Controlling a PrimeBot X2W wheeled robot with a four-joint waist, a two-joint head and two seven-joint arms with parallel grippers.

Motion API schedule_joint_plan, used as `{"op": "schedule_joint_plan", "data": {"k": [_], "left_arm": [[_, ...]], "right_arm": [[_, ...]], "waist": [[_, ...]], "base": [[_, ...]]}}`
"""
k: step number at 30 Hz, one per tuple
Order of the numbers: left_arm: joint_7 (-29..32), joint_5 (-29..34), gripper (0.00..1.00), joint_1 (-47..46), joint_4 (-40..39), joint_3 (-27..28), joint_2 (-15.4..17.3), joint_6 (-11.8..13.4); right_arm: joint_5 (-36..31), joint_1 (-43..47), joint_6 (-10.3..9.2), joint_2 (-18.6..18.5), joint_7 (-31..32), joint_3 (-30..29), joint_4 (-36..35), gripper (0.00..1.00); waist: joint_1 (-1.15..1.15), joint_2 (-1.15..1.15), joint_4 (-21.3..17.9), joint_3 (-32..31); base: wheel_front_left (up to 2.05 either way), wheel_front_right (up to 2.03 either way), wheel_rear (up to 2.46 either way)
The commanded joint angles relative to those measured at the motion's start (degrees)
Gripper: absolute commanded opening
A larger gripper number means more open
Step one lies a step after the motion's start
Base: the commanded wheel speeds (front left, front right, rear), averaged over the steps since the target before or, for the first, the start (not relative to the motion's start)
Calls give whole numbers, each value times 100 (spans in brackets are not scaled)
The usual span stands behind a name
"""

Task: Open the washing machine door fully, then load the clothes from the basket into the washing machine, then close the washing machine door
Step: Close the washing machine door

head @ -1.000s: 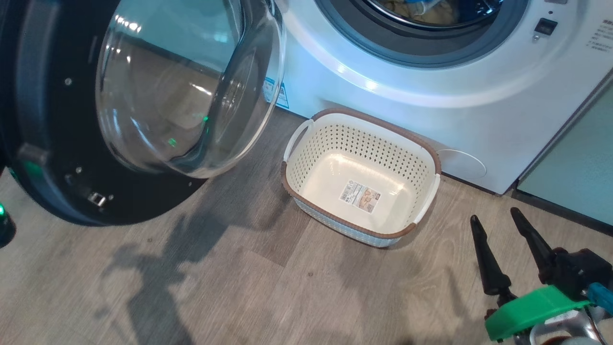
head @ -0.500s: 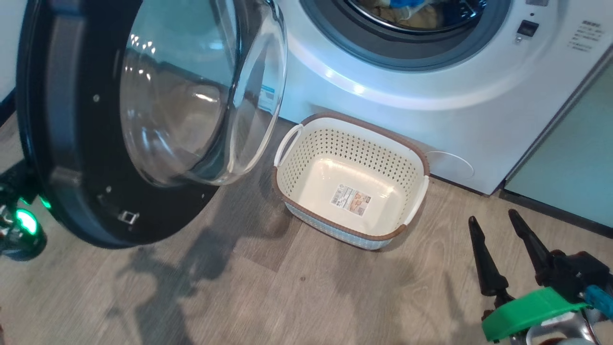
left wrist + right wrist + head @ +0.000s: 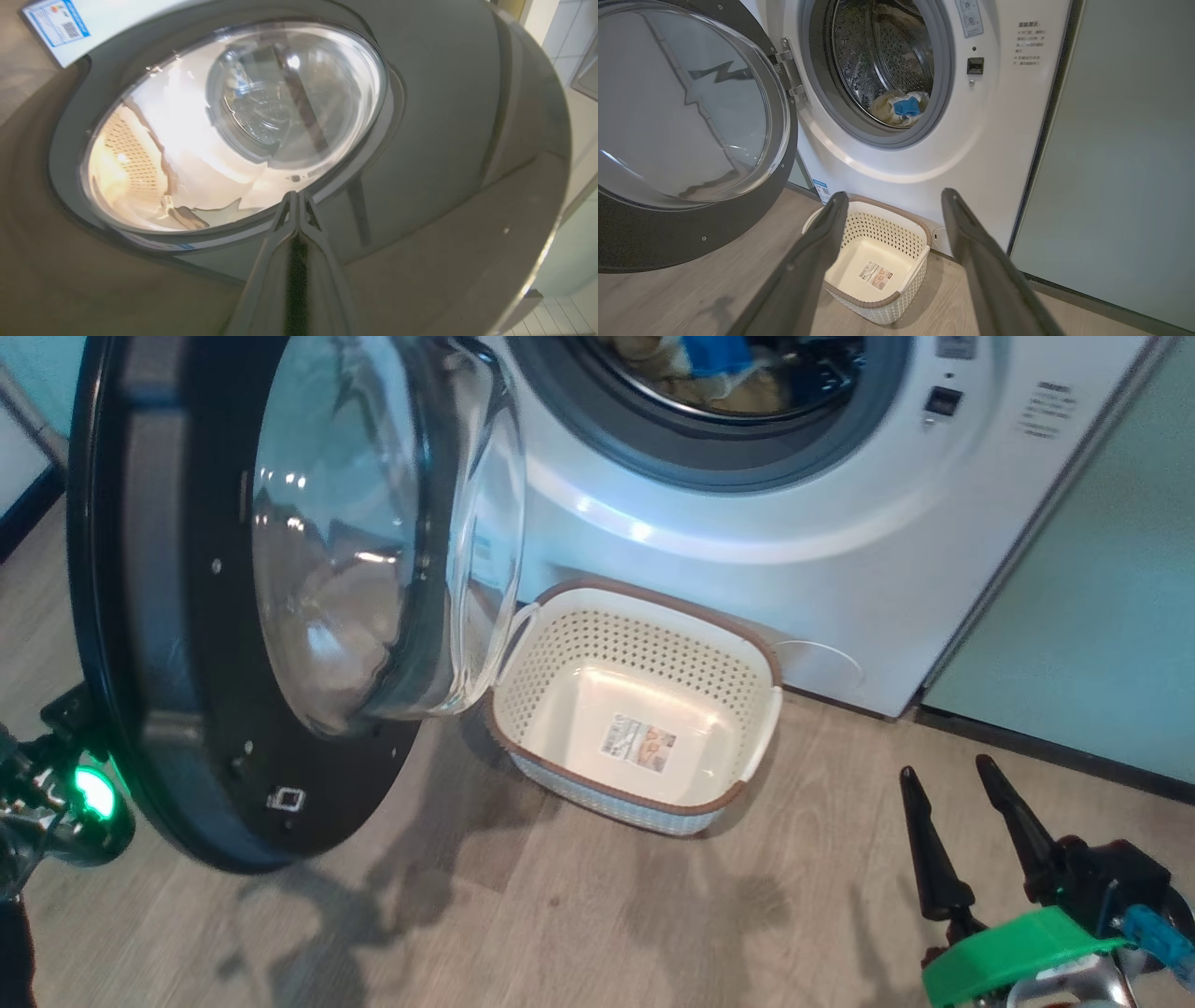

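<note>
The washing machine door (image 3: 308,588) stands half-swung. It looks rigid, heavy and glossy-slick, so push on its black ring, not the glass dome. Left gripper (image 3: 295,198) is pinched together at its outer face; right gripper (image 3: 942,767) is spread and empty. The clothes (image 3: 899,108) lie in the drum.

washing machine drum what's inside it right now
Cream and pale yellow clothes with a blue patch lie on the floor of the steel drum. The grey gasket hides the drum's near lower edge, so anything lying there cannot be seen.
</note>
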Motion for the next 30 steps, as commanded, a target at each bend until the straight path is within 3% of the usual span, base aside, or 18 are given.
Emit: {"op": "schedule_joint_plan", "data": {"k": [1,19,30], "left_arm": [[107,-59,0,-91,-307,162,183,23],[139,-112,0,70,-929,-50,-280,189],[26,3,0,-73,-1064,-157,-379,305]], "right_arm": [[42,-255,-16,-4,-82,112,-130,100],[167,-230,-16,54,-353,173,173,100],[322,-240,-16,57,-459,277,273,100]], "waist": [[0,0,-160,-52],[0,0,-1182,-257],[0,0,-1946,-325]], "base": [[0,0,0],[0,0,0],[0,0,0]]}}
